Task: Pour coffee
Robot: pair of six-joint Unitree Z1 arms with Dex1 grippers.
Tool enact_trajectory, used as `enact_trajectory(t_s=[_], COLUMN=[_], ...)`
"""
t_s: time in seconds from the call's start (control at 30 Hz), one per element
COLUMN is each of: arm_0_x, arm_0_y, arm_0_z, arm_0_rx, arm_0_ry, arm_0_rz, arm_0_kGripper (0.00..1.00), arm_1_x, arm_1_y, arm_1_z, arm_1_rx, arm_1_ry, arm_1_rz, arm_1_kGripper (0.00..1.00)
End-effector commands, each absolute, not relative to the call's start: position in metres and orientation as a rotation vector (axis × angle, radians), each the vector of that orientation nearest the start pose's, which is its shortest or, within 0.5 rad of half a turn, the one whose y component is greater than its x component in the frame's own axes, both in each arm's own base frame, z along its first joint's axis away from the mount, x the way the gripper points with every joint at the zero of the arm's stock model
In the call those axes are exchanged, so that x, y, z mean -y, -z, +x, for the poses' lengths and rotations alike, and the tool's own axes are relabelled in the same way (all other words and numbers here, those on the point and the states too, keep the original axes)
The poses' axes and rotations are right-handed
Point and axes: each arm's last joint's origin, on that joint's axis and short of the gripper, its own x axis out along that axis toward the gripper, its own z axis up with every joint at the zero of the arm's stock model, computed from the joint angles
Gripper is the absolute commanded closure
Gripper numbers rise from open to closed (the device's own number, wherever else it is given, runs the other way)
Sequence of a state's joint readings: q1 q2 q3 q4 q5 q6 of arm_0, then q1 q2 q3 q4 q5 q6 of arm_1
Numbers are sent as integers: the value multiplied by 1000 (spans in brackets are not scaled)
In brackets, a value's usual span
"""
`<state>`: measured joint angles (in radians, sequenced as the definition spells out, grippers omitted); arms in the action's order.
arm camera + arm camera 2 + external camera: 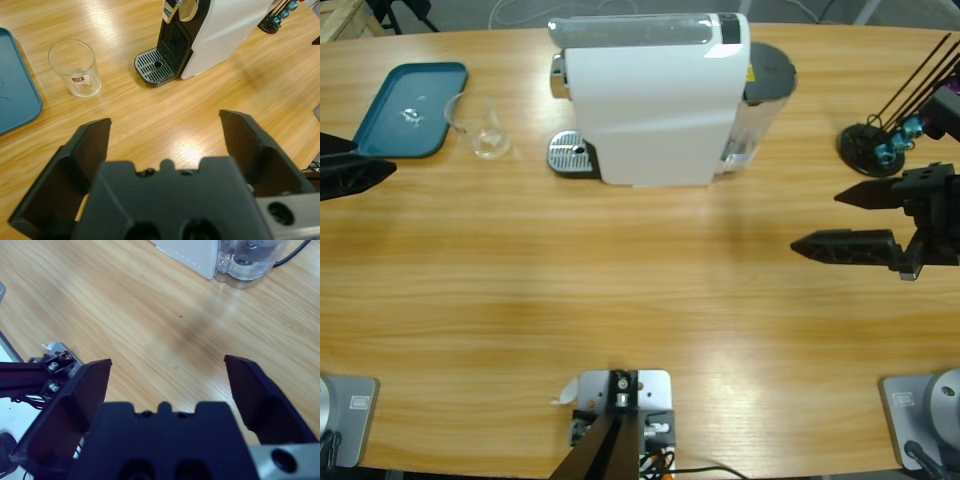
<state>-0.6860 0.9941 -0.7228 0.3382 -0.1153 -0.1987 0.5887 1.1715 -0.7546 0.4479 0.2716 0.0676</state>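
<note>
**Both claws spread over bare wood, glass standing beside the machine**

The coffee machine (655,100) is a smooth, boxy block of glossy white plastic with a black front face and a silvery band along its top. At its foot sits a round drip tray (154,66) of dark plastic with a slotted metal grille. Behind the machine a clear, rounded water tank (248,262) shows under a grey lid.

The glass (75,68) is a plain, straight-walled clear tumbler with a small red-and-white label low on its side. It stands upright on the table, just beside the teal tray (410,108) and near the drip tray but apart from it. No brown coffee can be made out in it from these views.

The teal tray is a flat plastic rectangle with rounded corners and a raised rim, lying at the table's far left.

The left gripper (165,135) has its matte black, wedge-shaped jaws set wide apart, holding nothing, pointed toward the glass and machine. The right gripper (167,375) is likewise wide apart and empty above bare wood, well away from the machine's rear.

A black round-based stand (870,145) with thin rods and small blue pieces sits at the far right.

The table (640,300) is long, of warm, honey-coloured wood with fine lengthwise grain and a soft sheen catching overhead light. Beyond its far edge lies grey floor with a pale cable (520,12).
</note>
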Motion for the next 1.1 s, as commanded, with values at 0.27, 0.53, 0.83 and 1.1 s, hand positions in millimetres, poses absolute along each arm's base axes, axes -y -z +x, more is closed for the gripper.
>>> enact_trajectory(t_s=[0.27,0.53,0.83,1.1], arm_0_x=[96,116,141,163], arm_0_y=[-331,-369,-316,-283], arm_0_z=[100,174,257,295], arm_0_rx=[-667,-741,-968,-1004], arm_0_ry=[762,882,960,1118], arm_0_rz=[-55,-591,-821,-880], arm_0_kGripper=[13,69,90,156], arm_1_x=[-109,-108,-88,-87], arm_1_y=[-287,-289,-291,-289], arm_1_z=[137,138,127,127], arm_1_rx=[-985,-976,-908,-904], arm_1_ry=[-768,-761,-638,-625], arm_1_rz=[-100,-87,-59,-49], arm_1_kGripper=[44,47,147,150])
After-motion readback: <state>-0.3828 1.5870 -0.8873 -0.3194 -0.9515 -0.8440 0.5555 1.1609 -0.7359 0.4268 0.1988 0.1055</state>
